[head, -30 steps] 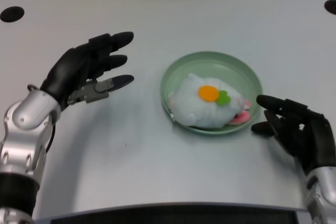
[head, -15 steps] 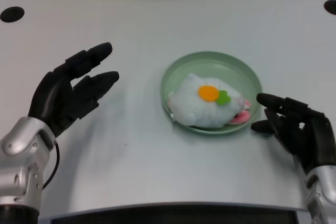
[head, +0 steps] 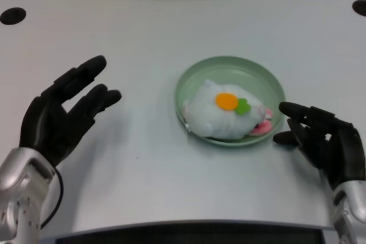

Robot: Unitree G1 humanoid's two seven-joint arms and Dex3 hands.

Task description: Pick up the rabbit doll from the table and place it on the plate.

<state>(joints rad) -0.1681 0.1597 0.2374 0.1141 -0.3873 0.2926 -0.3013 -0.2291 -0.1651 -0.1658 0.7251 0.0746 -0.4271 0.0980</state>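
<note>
The white rabbit doll, with an orange and green patch on top and pink ears, lies inside the pale green plate at the table's middle right. My left hand hovers over the table well to the left of the plate, fingers spread apart and nothing in it. The right hand rests by the plate's right rim, clear of the doll.
The white table stretches around the plate. Dark round holes sit at its far left corner and far right corner. The table's front edge runs along the bottom of the view.
My left hand has drawn back toward the lower left, away from the plate, with its fingers closing a little. The doll, plate and right hand have stayed put.
</note>
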